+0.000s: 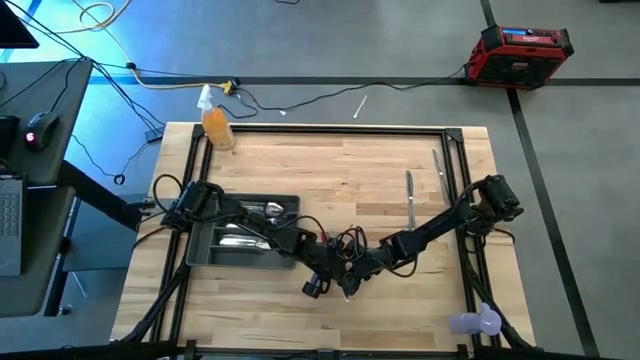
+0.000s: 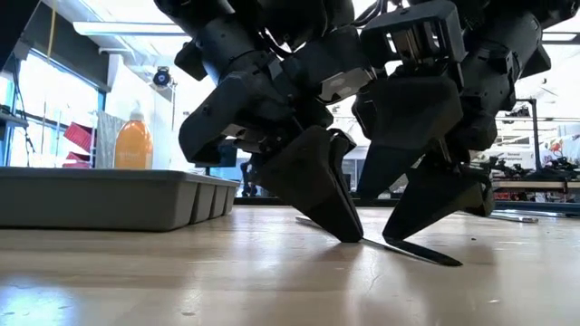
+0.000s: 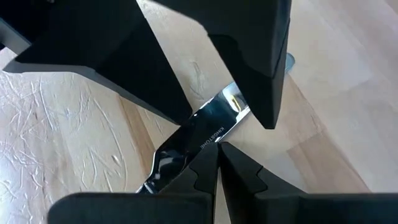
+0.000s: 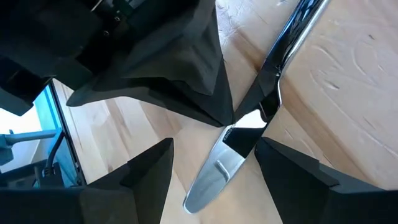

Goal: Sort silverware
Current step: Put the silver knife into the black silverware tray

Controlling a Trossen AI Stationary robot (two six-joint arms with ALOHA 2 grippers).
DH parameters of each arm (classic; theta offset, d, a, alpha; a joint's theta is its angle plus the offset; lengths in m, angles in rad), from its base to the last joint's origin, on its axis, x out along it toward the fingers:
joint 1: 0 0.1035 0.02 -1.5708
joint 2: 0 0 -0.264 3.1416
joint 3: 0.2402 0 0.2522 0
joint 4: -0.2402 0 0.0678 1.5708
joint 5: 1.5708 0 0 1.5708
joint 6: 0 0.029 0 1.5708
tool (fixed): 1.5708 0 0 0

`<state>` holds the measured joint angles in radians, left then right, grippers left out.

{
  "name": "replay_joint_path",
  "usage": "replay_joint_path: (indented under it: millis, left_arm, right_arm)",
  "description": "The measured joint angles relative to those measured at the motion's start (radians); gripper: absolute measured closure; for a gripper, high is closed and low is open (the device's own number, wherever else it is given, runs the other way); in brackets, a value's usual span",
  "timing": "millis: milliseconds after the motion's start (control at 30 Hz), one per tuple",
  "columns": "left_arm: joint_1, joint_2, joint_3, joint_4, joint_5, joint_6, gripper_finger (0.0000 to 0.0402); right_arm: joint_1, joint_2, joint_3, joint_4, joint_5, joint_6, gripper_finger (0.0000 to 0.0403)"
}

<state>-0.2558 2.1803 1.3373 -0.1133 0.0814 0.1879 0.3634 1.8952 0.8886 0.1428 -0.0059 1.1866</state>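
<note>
A shiny silver knife lies flat on the wooden table near its middle. It also shows in the right wrist view, with its handle running away from me. My left gripper is shut and points down at the blade. My right gripper is open, with one finger on either side of the blade and a gap on one side only. In the high view both grippers meet just right of the dark grey tray, which holds more silverware. My left gripper's shut fingertips meet the knife's blade near its middle, beside the stamped lettering. They come slanting down from above. The knife lies flat on the table. Whether the tips sit on the blade's face or against its edge I cannot tell.
Two more knives lie on the table's right part. An orange bottle stands at the far left corner and a purple object sits at the near right edge. The tray wall stands left of the grippers.
</note>
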Motion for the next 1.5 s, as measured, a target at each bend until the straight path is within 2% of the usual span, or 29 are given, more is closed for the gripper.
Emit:
replay_joint_path:
  millis: [467, 733, 833, 1033, 1167, 1267, 1500]
  left_arm:
    - [-0.004, 0.000, -0.001, -0.001, -0.014, 0.015, 0.0401]
    - [-0.006, 0.001, 0.000, 0.010, -0.021, -0.014, 0.0401]
    - [-0.006, 0.003, 0.000, 0.027, -0.040, -0.027, 0.0401]
    - [-0.004, 0.007, 0.000, 0.064, -0.054, -0.026, 0.0401]
    - [-0.004, 0.008, 0.000, 0.069, -0.058, -0.018, 0.0401]
    - [-0.004, 0.008, 0.000, 0.069, -0.066, -0.008, 0.0401]
    - [-0.009, 0.008, 0.000, 0.078, -0.088, -0.003, 0.0402]
  right_arm:
    - [0.001, -0.001, 0.003, 0.066, 0.008, -0.014, 0.0178]
    - [0.001, -0.009, 0.019, -0.069, 0.023, -0.036, 0.0184]
    - [0.001, -0.009, 0.020, -0.114, 0.032, -0.049, 0.0210]
    - [0.001, -0.009, 0.018, -0.130, 0.062, -0.128, 0.0290]
    - [0.000, -0.006, 0.013, -0.102, 0.052, -0.157, 0.0317]
    - [-0.003, -0.004, 0.008, -0.054, 0.020, -0.181, 0.0315]
    - [-0.006, -0.004, 0.008, -0.037, -0.003, -0.215, 0.0278]
